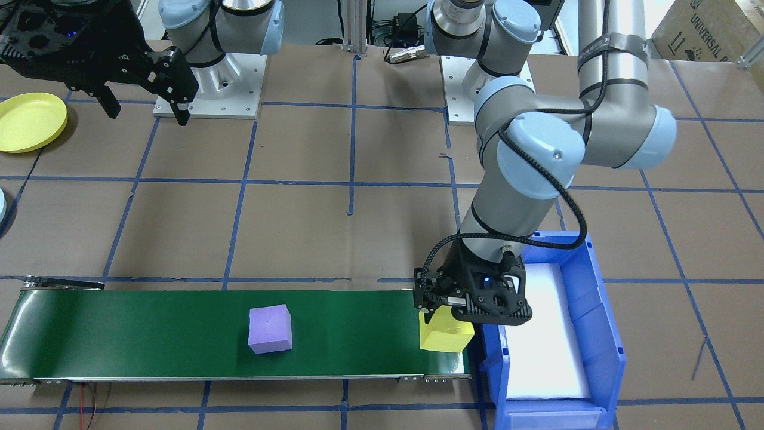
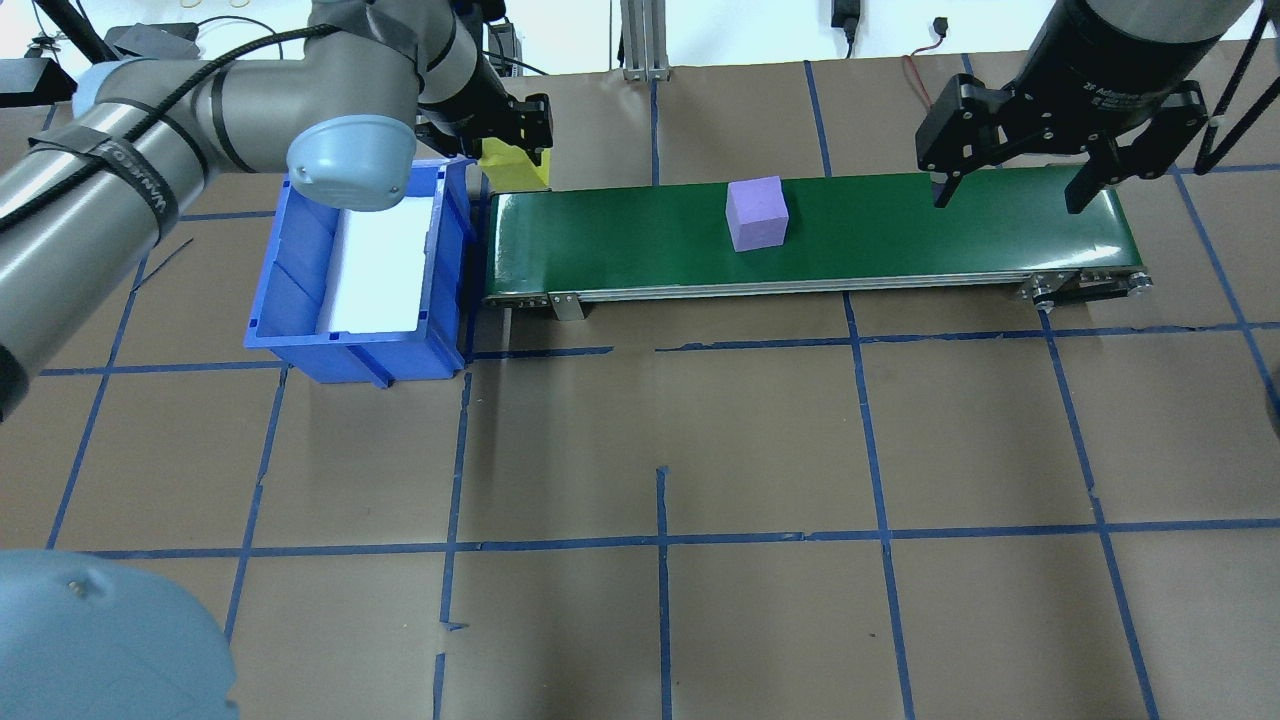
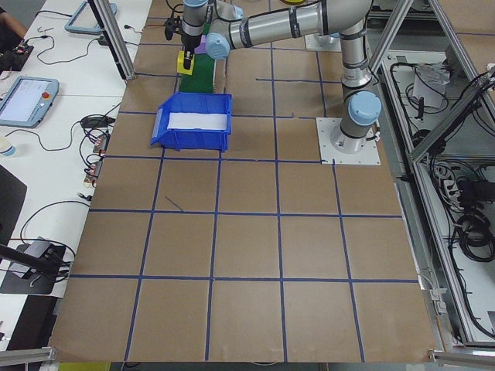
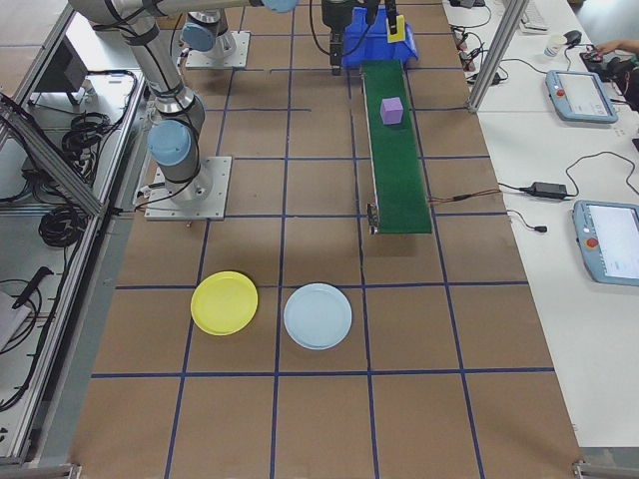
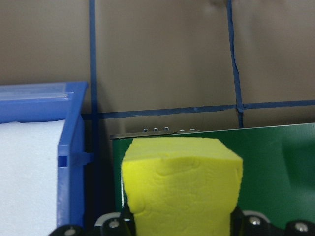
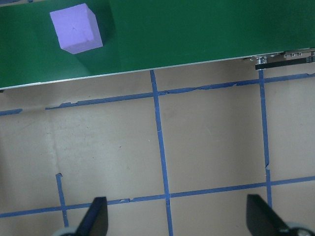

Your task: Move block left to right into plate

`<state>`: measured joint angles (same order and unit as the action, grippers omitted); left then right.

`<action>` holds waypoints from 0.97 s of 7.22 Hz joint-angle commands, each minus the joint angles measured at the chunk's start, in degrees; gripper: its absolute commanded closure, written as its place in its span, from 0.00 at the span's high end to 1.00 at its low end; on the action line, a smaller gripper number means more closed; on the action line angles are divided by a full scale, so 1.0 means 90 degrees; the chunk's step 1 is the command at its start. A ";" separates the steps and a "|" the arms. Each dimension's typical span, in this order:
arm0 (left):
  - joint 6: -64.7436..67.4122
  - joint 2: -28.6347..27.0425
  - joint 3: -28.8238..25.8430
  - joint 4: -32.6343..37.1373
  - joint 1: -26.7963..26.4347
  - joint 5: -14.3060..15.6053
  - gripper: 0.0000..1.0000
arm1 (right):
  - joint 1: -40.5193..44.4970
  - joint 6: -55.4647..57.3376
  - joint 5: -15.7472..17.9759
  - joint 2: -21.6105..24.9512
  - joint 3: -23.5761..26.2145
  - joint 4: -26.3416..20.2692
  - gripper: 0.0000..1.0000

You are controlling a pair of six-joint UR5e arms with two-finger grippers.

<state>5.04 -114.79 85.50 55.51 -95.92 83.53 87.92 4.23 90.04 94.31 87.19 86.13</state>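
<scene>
A yellow block (image 1: 444, 339) is at the end of the green conveyor belt (image 1: 149, 334) beside the blue bin. My left gripper (image 1: 444, 318) is shut on it from above; in the left wrist view the yellow block (image 5: 182, 187) fills the space between the jaws. I cannot tell whether it rests on the belt. A purple block (image 1: 270, 329) sits free at mid-belt. The pale yellow plate (image 1: 30, 122) lies on the table far from the belt, on the robot's right side. My right gripper (image 1: 148, 113) hangs open and empty, high above the table near that plate.
A blue bin (image 1: 597, 310) with a white liner stands against the belt's end by the left gripper. A light blue plate (image 4: 318, 315) lies next to the yellow plate (image 4: 225, 302). Brown paper with blue tape lines covers the table.
</scene>
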 commanded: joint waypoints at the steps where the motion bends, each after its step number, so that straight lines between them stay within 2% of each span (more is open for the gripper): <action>1: 0.0094 -0.0389 0.0158 -0.0229 -0.0045 0.0035 0.35 | -0.0004 -0.0001 0.0015 0.0000 0.0000 0.0000 1.00; 3: 0.0153 -0.0428 0.0178 -0.0230 -0.0045 0.0026 1.00 | -0.0004 -0.0001 0.0015 0.0000 0.0000 0.0000 1.00; 4: 0.0240 -0.0419 0.0158 -0.0230 -0.0045 0.0025 1.00 | -0.0062 -0.0146 0.0005 -0.0010 0.0000 -0.0010 1.00; 6: 0.0174 0.0134 0.0042 0.0041 -0.0045 0.0180 1.00 | -0.0654 -0.0497 -0.0034 -0.0126 -0.0029 0.0174 1.00; 7: 0.0173 0.0573 0.0022 0.0536 -0.0035 0.0443 1.00 | -0.1325 -0.0847 -0.0043 -0.0543 -0.0194 0.0244 1.00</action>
<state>6.80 -113.95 86.15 56.16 -96.30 85.28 82.22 -0.07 89.75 92.74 86.64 87.31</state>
